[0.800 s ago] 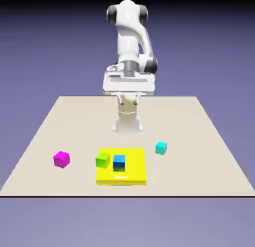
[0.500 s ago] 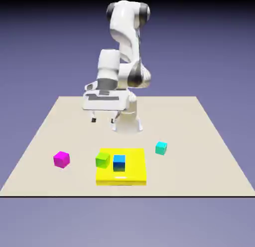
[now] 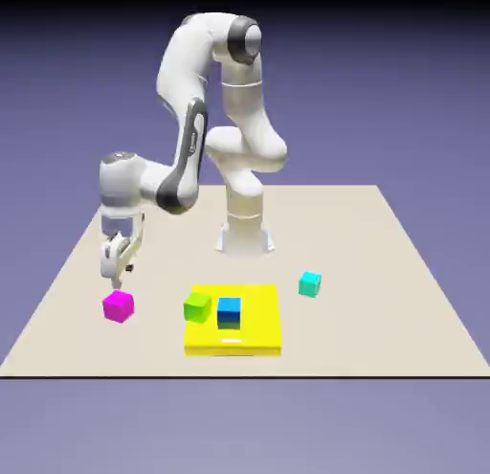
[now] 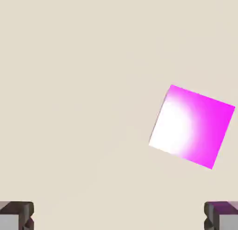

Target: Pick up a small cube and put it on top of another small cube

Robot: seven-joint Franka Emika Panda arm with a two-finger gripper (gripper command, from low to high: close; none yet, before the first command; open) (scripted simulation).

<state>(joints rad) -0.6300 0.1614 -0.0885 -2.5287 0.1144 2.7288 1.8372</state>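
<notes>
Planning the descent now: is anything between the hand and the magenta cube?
Nothing visible. The open hand hangs just above the magenta cube, with only bare table around it; the green cube sits well off toward the exterior view's right.

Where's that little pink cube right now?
The pink cube sits on the table at the exterior view's left, just below the open gripper, left of the green cube.

A plain beige table (image 3: pixel 402 271) lies under even light before a bare blue-violet backdrop (image 3: pixel 402 89) that darkens to near black along the top edge and shows again below the table's near edge.
</notes>
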